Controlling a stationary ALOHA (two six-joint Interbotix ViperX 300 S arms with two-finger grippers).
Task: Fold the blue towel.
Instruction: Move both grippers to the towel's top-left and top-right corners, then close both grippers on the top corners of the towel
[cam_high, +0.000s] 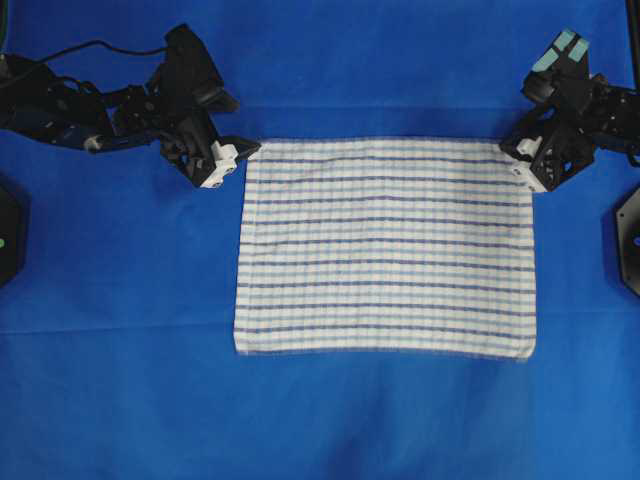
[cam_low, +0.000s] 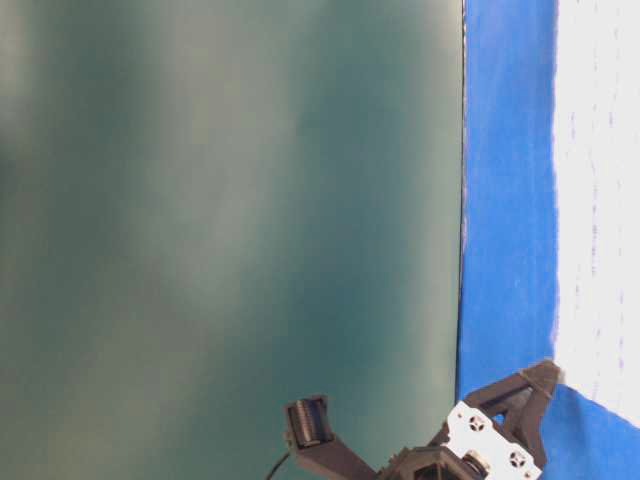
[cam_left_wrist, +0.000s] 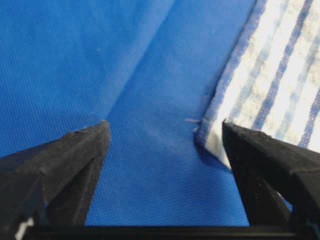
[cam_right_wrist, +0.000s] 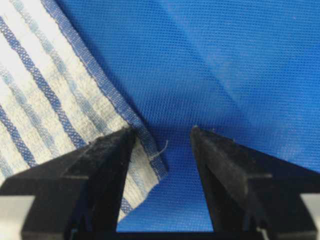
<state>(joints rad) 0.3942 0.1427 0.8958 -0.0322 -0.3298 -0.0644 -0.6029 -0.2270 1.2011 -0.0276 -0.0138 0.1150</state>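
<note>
Jaws of left gripper (cam_left_wrist: 165, 140) and right gripper (cam_right_wrist: 161, 137) stood spread at the white blue-striped woven towel's (cam_high: 385, 245) far corners; each should straddle its hem before pinching.

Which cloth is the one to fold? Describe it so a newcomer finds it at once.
A large plain blue sheet covers the whole work surface. Flat in its middle lies the blue towel, a rectangle with its top corners by the left gripper and right gripper. Unlike the sheet, it is white with thin dark-blue stripes.
</note>
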